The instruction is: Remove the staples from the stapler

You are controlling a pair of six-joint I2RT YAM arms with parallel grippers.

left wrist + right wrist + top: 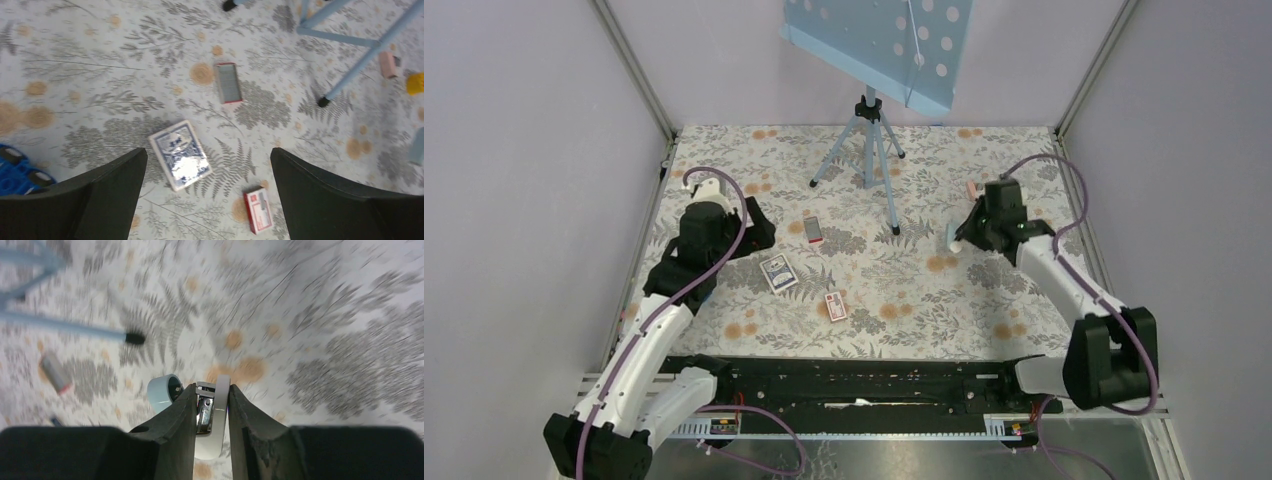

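1. Two arms, each with one gripper: the left gripper (206, 165) and the right gripper (212, 390).
2. Two flat red-and-white boxes on the desk (944, 320): the farther red-and-white box (814, 231) and the nearer red-and-white box (835, 305).
3. One blue patterned box (778, 272).
4. One stapler (212, 440).
5. One tripod (869, 150), carrying one pale-blue perforated board (879, 40).
6. One small pink item (972, 188), too small to tell what it is.

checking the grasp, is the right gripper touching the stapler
Touching: right wrist view shows the right gripper fingers pressed against both sides of the stapler.
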